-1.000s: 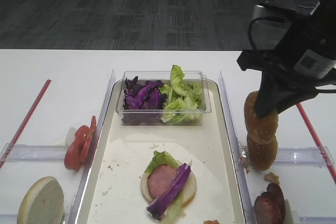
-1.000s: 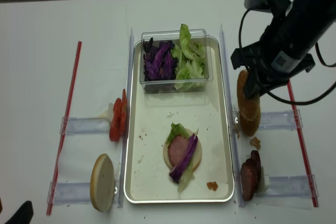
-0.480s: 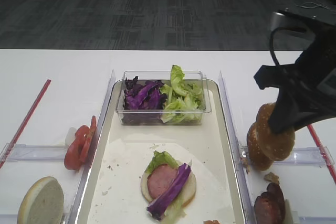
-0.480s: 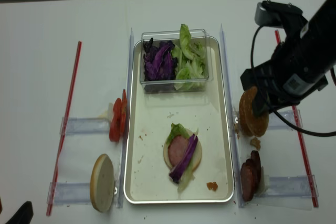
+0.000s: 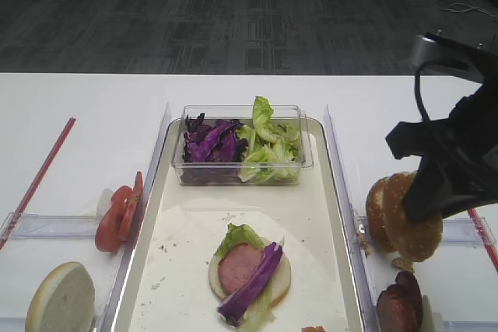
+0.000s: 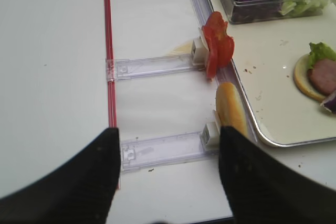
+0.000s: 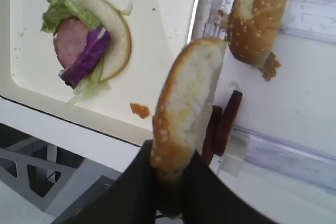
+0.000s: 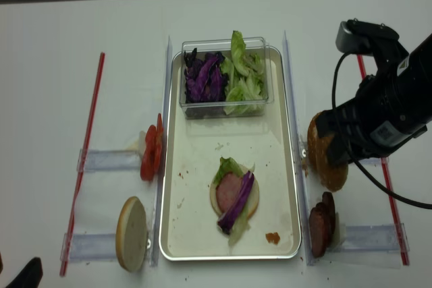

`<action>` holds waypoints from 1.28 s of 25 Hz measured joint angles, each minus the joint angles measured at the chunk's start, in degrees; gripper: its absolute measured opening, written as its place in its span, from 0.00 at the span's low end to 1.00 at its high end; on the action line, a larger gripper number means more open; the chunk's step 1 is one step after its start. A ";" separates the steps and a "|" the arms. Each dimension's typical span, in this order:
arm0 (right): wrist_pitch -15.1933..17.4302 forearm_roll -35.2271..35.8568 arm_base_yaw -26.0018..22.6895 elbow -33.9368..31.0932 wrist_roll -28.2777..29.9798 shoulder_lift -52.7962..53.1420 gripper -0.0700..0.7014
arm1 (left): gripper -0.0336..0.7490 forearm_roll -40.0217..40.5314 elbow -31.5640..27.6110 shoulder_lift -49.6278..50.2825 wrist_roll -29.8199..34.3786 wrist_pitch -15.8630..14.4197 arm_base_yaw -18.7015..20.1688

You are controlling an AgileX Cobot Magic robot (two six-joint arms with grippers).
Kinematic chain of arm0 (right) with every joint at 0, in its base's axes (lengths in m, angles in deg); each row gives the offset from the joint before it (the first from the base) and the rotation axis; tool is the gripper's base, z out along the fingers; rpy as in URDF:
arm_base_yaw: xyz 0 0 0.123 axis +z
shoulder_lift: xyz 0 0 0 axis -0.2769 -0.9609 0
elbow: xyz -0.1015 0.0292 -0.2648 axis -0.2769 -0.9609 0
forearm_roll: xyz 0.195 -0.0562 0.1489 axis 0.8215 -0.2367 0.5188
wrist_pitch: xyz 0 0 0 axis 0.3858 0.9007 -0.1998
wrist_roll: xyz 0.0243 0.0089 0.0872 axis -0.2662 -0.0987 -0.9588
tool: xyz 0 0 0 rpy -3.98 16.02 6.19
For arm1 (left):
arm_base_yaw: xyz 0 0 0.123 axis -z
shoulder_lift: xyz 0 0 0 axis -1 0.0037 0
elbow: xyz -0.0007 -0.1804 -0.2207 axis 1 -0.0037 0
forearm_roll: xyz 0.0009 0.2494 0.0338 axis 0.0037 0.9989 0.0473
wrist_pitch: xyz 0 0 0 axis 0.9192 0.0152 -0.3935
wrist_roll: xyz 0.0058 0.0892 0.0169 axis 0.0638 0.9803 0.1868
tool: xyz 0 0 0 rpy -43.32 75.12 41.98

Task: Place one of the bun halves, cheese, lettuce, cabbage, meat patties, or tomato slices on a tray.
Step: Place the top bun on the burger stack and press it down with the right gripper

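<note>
Right gripper (image 7: 169, 192) is clenching a golden-brown sesame-specked bun half (image 7: 185, 108) on edge, right of the long cream-white tray (image 5: 331, 215). Another seeded bun half (image 7: 260, 17) is standing just beside it; dark reddish meat patties (image 7: 223, 127) are lying near below. On the tray, a layered bun base (image 5: 249, 271) is sitting before a clear plastic box (image 5: 241, 145). Left gripper (image 6: 168, 182) is hanging apart over the table, jaws spread.

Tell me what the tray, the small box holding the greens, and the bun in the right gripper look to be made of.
Tray: cream-white, smooth, slightly glossy; probably plastic or coated metal, its rounded raised rim catching light.
Small box: clear rigid plastic, since the lettuce and cabbage show through its walls.
Bun half, held by the right gripper: bread, or a replica; golden sesame-specked crust, pale porous cut face.
</note>
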 joint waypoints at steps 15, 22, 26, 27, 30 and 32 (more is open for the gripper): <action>-2.14 2.01 0.00 -0.84 0.29 0.00 0.26 | 0.55 0.00 0.00 0.00 0.00 0.00 0.00; -2.49 5.16 0.00 -0.84 3.30 -0.14 0.26 | 0.55 0.00 0.00 0.00 0.00 0.00 0.00; -2.62 9.34 0.00 -0.84 6.62 -1.80 0.26 | 0.55 0.00 0.00 0.00 0.00 0.00 0.00; -2.70 10.39 0.00 -0.84 7.32 -2.19 0.26 | 0.55 0.00 0.00 0.00 0.00 0.00 0.00; -2.83 13.52 0.00 -0.84 10.07 -3.52 0.26 | 0.55 0.00 0.00 0.00 0.00 0.00 0.00; -2.96 16.14 0.00 -0.84 12.31 -4.28 0.26 | 0.55 0.00 0.00 0.00 0.00 0.00 0.00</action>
